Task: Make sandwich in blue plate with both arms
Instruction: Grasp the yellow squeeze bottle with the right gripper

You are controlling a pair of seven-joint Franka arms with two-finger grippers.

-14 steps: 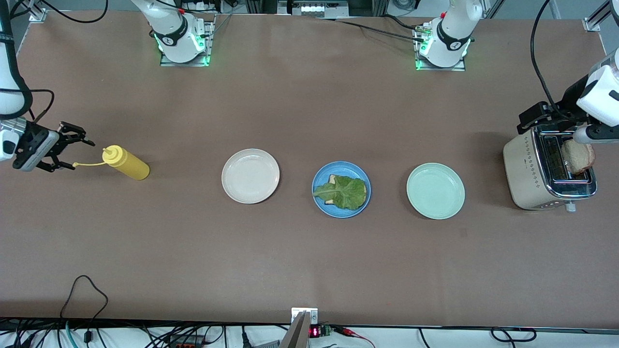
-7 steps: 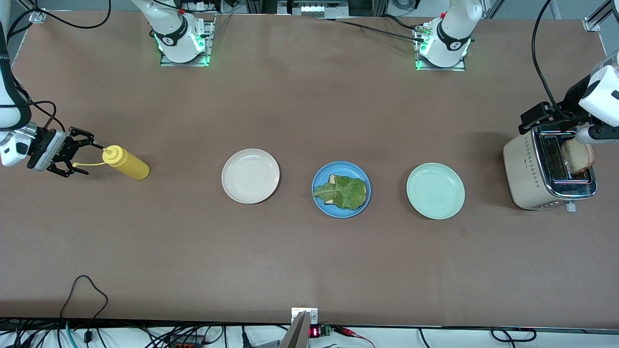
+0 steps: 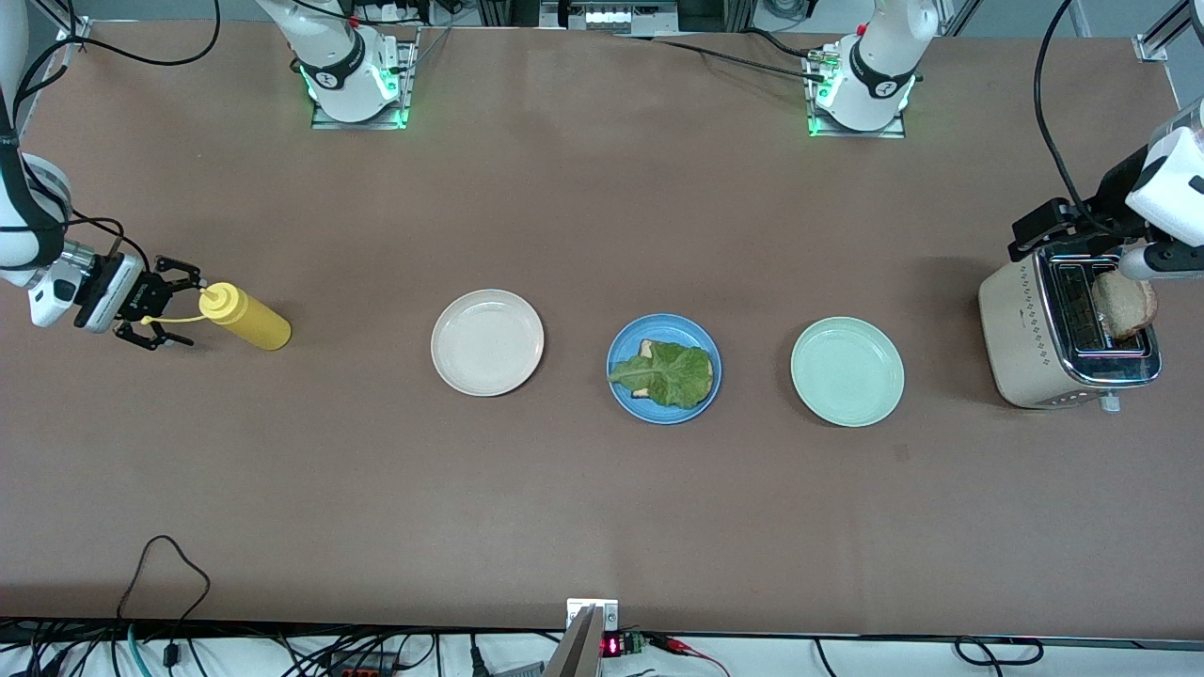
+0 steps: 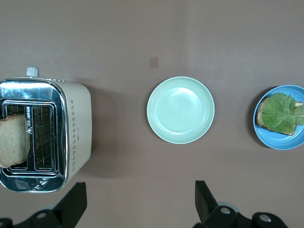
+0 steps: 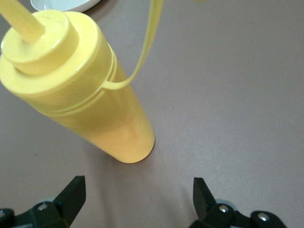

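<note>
My right gripper (image 3: 172,303) gapes beside the mustard bottle (image 3: 246,317); my left gripper (image 4: 137,202) (released) hangs over the toaster (image 3: 1033,342).

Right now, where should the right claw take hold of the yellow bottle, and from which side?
Grip the yellow bottle on its smooth body below the ribbed cap, coming level from the right arm's end of the table, where the open right claw hangs. It stands upright; avoid the thin nozzle.

Yellow bottle (image 3: 246,317), toaster (image 3: 1061,337), two empty plates (image 3: 487,341)
</note>
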